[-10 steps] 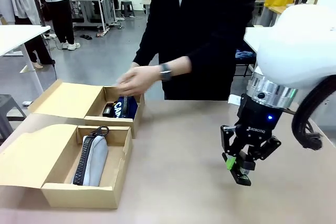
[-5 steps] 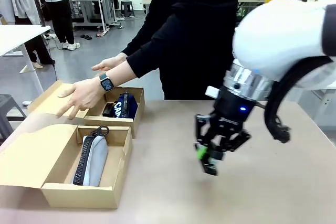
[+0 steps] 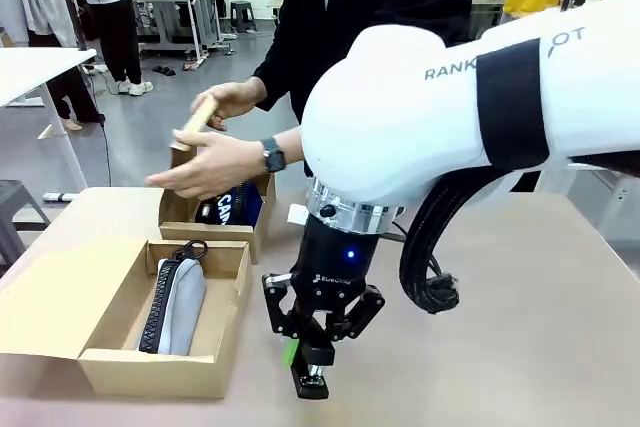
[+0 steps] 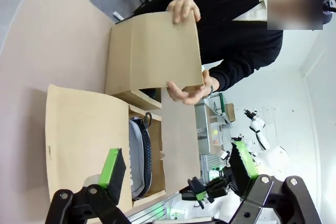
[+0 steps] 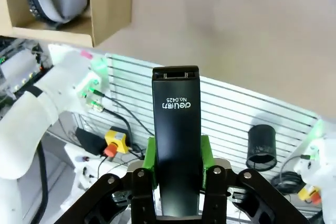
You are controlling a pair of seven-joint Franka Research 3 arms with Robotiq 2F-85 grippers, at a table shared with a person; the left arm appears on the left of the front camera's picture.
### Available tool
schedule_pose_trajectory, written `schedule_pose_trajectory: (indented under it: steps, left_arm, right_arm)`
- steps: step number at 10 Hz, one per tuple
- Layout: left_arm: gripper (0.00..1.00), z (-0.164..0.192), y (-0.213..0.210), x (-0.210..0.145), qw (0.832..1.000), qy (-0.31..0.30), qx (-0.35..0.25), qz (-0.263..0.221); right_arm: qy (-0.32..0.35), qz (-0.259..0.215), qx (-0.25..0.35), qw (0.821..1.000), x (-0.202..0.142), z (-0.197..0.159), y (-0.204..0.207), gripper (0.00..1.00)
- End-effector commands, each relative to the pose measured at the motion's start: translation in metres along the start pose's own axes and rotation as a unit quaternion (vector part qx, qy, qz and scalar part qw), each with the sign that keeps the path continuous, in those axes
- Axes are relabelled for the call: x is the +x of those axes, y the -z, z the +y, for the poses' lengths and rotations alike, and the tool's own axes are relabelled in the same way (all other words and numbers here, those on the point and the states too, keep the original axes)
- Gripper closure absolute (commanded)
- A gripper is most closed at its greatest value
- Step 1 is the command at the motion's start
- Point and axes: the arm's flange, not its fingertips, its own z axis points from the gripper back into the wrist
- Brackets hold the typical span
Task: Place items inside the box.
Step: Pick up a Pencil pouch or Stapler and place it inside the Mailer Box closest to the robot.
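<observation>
Stapler, small, black: pinched between the green pads of the right end effector, pointing down, well above the counter and beside the near box. Left end effector: jaws spread, nothing between them, looking toward both boxes. Grey pouch lies in the near box. Navy pouch sits in the far box, whose flap a person's hand holds raised. Judgement: pouches done, stapler not yet boxed. It likely goes in beside the grey pouch.
</observation>
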Motion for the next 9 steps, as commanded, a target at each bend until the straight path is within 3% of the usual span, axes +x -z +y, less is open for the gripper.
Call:
schedule_pose_trajectory:
  steps: [1, 4, 5, 7, 9]
  left_arm:
    - [0.00, -0.001, 0.000, 0.000, 1.000, 0.009, -0.010, -0.005]
    - [0.00, -0.001, 0.000, 0.000, 1.000, 0.009, -0.010, -0.005]
    - [0.00, -0.001, 0.000, 0.000, 1.000, 0.009, -0.010, -0.005]
    - [0.00, -0.001, 0.000, 0.000, 1.000, 0.009, -0.010, -0.005]
    - [0.00, -0.001, 0.000, 0.000, 1.000, 0.009, -0.010, -0.005]
  right_arm:
    - [0.102, -0.042, 0.021, 0.994, 0.017, -0.031, -0.017, 0.64]
    - [0.156, -0.094, 0.062, 0.981, 0.004, -0.162, -0.057, 0.64]
    - [0.147, -0.082, 0.068, 0.983, -0.011, -0.201, -0.052, 0.64]
    - [0.141, -0.077, 0.105, 0.981, -0.031, -0.244, -0.034, 0.64]
    - [0.132, -0.073, 0.136, 0.979, -0.030, -0.251, -0.025, 0.64]
